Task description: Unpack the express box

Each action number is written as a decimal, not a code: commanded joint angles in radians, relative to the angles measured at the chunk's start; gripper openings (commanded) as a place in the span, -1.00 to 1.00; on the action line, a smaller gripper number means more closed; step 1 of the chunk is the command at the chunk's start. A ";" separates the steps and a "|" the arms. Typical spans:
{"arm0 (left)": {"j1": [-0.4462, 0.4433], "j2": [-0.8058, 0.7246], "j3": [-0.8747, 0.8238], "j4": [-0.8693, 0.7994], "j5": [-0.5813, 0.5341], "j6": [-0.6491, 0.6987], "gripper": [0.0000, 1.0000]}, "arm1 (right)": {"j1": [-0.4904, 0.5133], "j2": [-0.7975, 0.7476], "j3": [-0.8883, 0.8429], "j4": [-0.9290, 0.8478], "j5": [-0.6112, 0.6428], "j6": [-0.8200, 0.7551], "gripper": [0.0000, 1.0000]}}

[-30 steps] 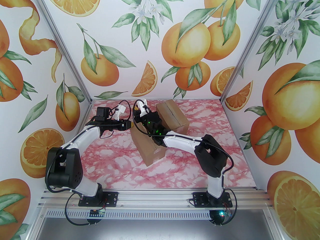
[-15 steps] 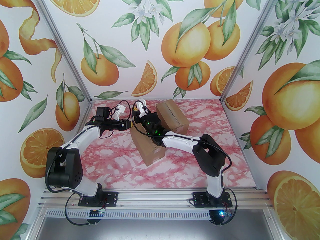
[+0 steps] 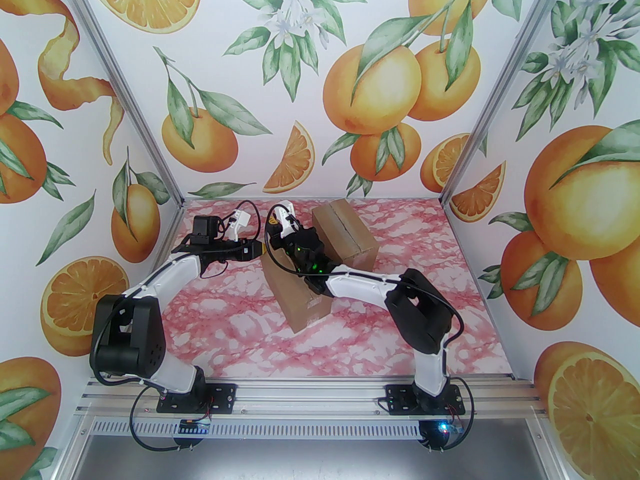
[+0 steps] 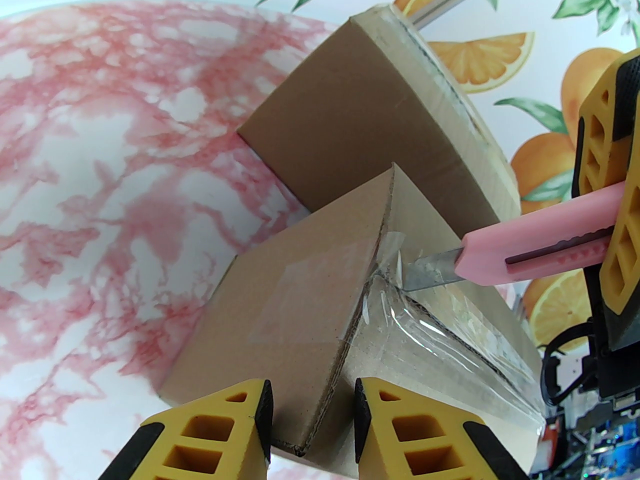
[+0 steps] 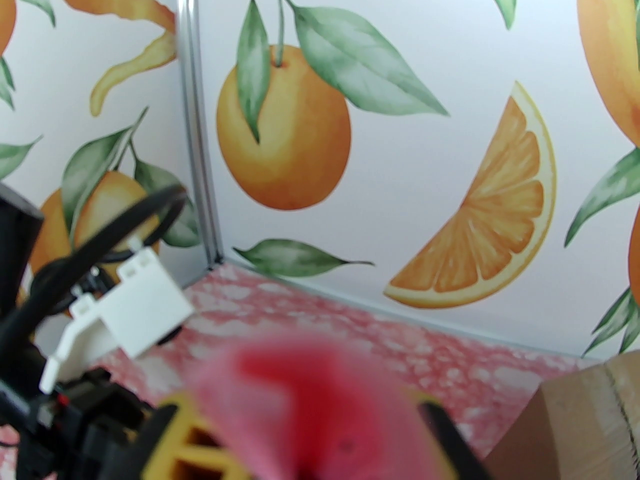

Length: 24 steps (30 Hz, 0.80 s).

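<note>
Now, your left gripper [image 4: 311,395] straddles a corner edge of the express box [image 4: 300,278], and you cannot tell whether it grips. Your right gripper [image 4: 617,203] clamps the pink knife [image 4: 530,258], blade on the clear tape [image 4: 425,328]. A second box [image 4: 360,118] sits just behind, and bare marble table [image 4: 100,168] lies beside.
</note>
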 commanded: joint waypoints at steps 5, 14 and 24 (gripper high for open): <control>-0.002 -0.007 -0.035 -0.021 -0.062 -0.021 -0.40 | 0.010 -0.050 -0.042 -0.036 0.038 -0.020 -1.00; -0.004 -0.012 -0.055 0.000 -0.084 -0.054 -0.44 | 0.021 -0.074 -0.076 -0.045 0.049 -0.020 -1.00; -0.015 -0.015 -0.065 0.011 -0.107 -0.076 -0.47 | 0.025 -0.101 -0.102 -0.031 0.069 -0.022 -1.00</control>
